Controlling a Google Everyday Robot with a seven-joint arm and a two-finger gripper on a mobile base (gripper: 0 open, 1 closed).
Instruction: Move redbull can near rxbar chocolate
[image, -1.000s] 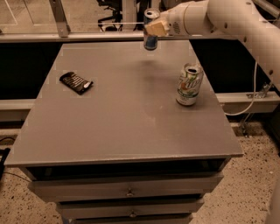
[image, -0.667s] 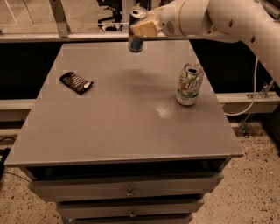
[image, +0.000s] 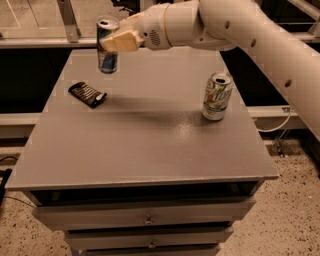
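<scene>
Table (image: 150, 150), end effector (image: 116, 42) above, holding redbull can (image: 107, 62)

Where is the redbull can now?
In the camera view, the redbull can is held upright in the gripper above the table's far left part, just beyond the rxbar chocolate and well left of the soda can.

The slim can (image: 108, 61) was blue and silver with a silver top, held in the cream gripper (image: 114, 43) above the far left of the grey table (image: 150, 150). The arm (image: 260, 40) was white with small dark dots. The bar (image: 87, 94) on the left was dark brown with lines of white text and a pale end. On the right, the soda can (image: 217, 97) was white and green. The floor (image: 295, 210) was speckled beige.
</scene>
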